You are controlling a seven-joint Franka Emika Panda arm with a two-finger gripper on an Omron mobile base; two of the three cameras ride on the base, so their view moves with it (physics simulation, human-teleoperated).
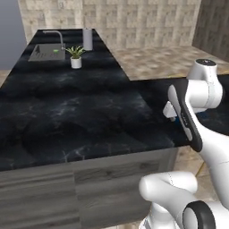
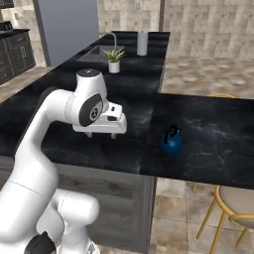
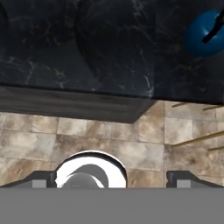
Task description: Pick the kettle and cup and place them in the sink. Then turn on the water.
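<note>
The dark-blue kettle [image 2: 171, 142] with its black handle stands upright on the black counter's right wing, near the front edge. It also sits at the top right of the hand view as the kettle [image 3: 203, 35]. My gripper [image 2: 103, 135] hangs open above the counter's front edge, well left of the kettle, with nothing between its fingers [image 3: 183, 178]. The sink [image 1: 38, 54] lies at the counter's far left end with its grey faucet [image 1: 57, 36]. A small bright green spot, apparently the cup [image 1: 56, 50], shows inside the basin. No water runs.
A white pot with a green plant [image 1: 76, 59] and a grey cylinder [image 1: 87, 39] stand right of the sink. Wooden chairs [image 2: 233, 201] stand by the counter at the lower right. Tiled floor [image 3: 109, 131] lies below the counter edge under the hand.
</note>
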